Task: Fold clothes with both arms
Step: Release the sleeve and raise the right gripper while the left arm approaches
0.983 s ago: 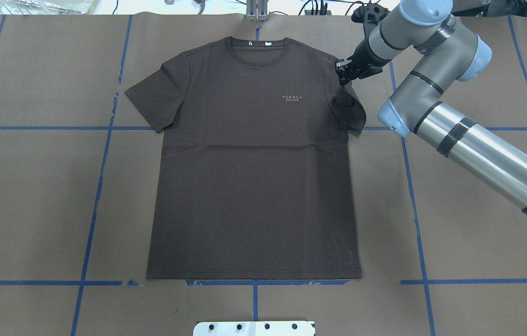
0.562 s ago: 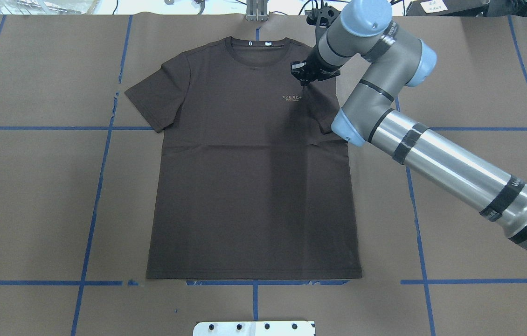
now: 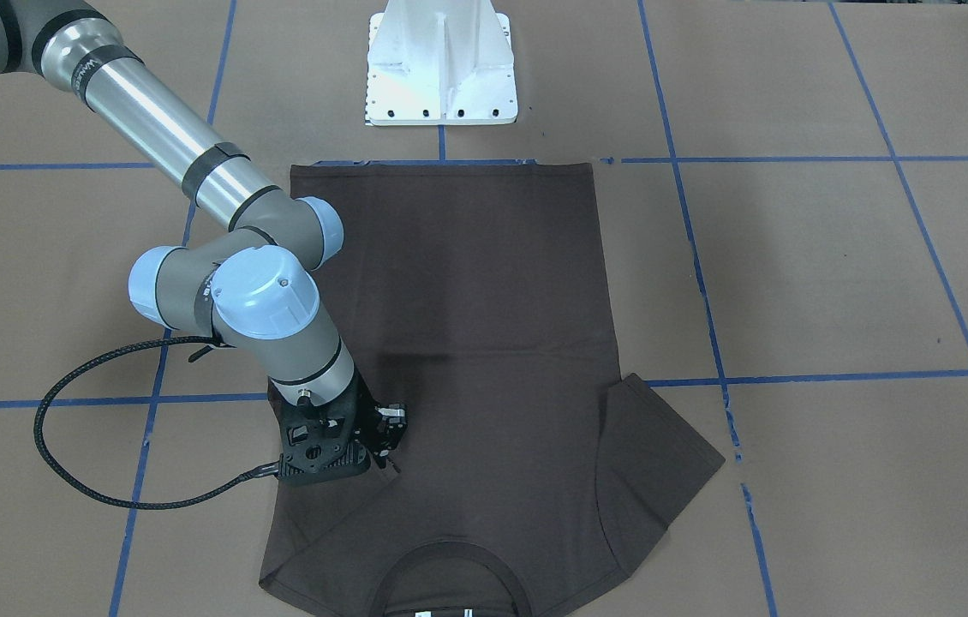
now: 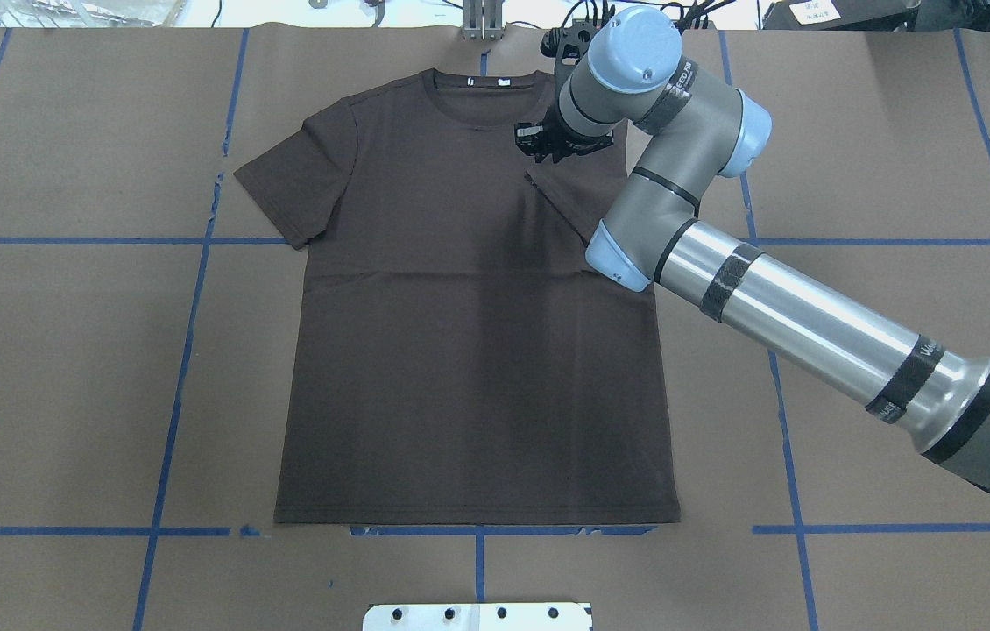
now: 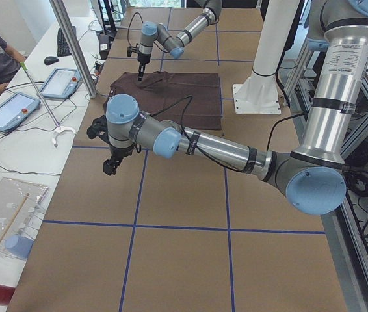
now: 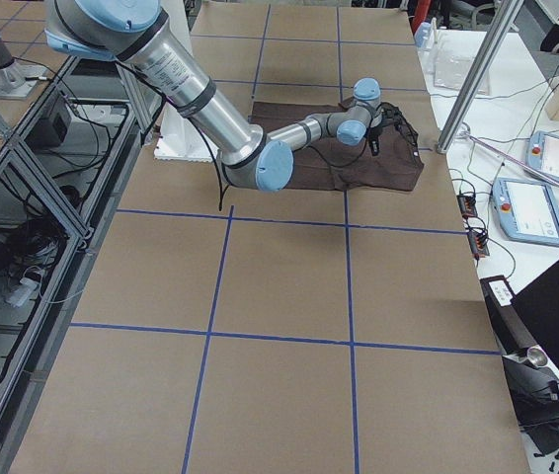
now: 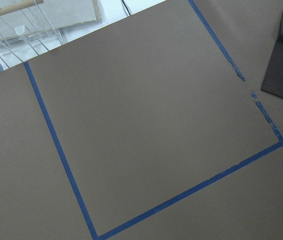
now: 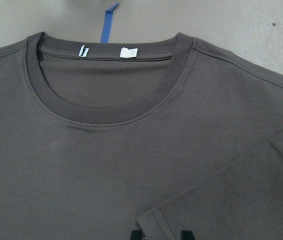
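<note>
Silver-grey tube arms, pale blue joint caps
right arm (image 4: 793, 307) banded in black tape, black cable (image 3: 37, 422) looping off the wrist — left arm (image 5: 220, 148) same build

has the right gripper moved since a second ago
Yes: the right gripper moved left toward the collar, dragging the sleeve over the shirt.

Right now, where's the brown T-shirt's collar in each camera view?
Front-facing: collar at bottom centre.
Overhead: collar at top centre.
Exterior left: too small to tell.
Exterior right: too small to tell.
Left wrist: not in it.
Right wrist: collar at upper centre.
Shared landmark: right tool, near the collar.
</note>
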`<state>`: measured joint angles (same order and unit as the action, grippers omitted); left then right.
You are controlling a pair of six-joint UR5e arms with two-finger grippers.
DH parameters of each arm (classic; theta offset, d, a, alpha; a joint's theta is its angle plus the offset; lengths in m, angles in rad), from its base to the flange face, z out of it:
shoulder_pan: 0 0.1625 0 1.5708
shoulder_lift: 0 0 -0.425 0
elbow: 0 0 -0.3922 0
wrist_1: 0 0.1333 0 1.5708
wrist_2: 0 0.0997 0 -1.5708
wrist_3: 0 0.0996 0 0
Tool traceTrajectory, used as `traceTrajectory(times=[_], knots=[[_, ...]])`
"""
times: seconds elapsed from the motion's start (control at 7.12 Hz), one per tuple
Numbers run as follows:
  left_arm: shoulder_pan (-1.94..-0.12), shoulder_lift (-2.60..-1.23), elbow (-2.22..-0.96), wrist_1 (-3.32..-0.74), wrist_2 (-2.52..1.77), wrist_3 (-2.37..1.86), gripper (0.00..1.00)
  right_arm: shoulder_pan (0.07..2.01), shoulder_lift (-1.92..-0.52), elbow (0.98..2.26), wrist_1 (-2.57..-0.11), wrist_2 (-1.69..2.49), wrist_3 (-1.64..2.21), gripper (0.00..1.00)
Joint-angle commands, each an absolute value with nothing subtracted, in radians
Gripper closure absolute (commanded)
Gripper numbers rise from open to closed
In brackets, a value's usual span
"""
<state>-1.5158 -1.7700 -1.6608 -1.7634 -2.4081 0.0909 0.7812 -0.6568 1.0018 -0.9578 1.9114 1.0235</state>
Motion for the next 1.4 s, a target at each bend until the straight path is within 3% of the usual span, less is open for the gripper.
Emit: traceTrajectory(times=[0.0,0.42,0.7,0.98,1.26], knots=[[-1.443,-1.846,-1.631,-1.775,-2.404,-0.071,0.00,0.831,-0.704,1.066,-0.989,2.012,1.028,0.00],[-1.176,-1.874,-1.609,-2.129,-2.311,-0.679,0.00,0.928,-0.767,1.294,-1.288,2.173,1.008,0.00],[-1.157,-1.925,-1.641,-2.320,-2.312,-0.809,0.00,0.994,-0.793,1.336,-1.319,2.201,1.011,0.00],[-1.092,-1.968,-1.693,-2.322,-2.304,-1.021,0.00,1.012,-0.810,1.527,-1.516,2.203,1.008,0.00],[-1.083,-1.962,-1.697,-2.321,-2.263,-1.017,0.00,1.029,-0.851,1.558,-1.519,2.223,0.989,0.00]])
